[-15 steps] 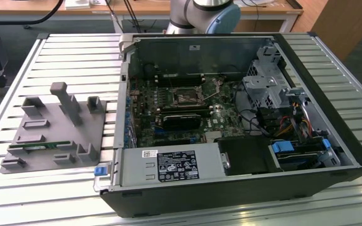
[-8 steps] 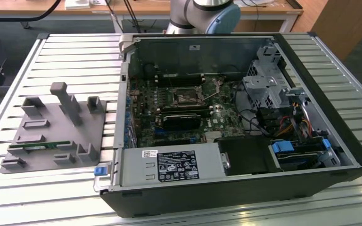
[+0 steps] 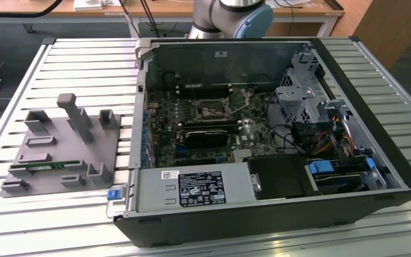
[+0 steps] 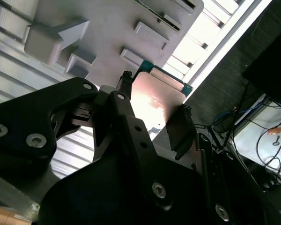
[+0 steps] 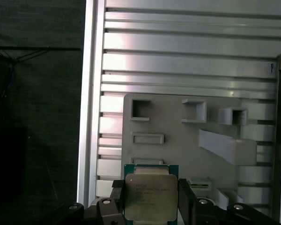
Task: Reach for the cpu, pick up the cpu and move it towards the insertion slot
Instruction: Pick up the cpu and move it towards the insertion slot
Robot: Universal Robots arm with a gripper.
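Slatted metal table (image 3: 62, 59) carrying an open computer case (image 3: 263, 225). Its insertion slot (image 3: 211, 110) looks empty (dark centre). Beside the case lies a grey holder tray (image 5: 178, 126). Over the tray, the pincer (image 5: 150, 204) clamps the cpu (image 5: 149, 196) by two opposite edges. Judged: pickup done, carry in hand, calling for a level chip that clears the case wall.

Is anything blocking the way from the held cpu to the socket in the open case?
Nothing visible covers the square metal-framed socket; the black computer case lies open upward. The flat silvery cpu, clamped in the black gripper above the grey fixture, must clear the case's wall beside the fixture.
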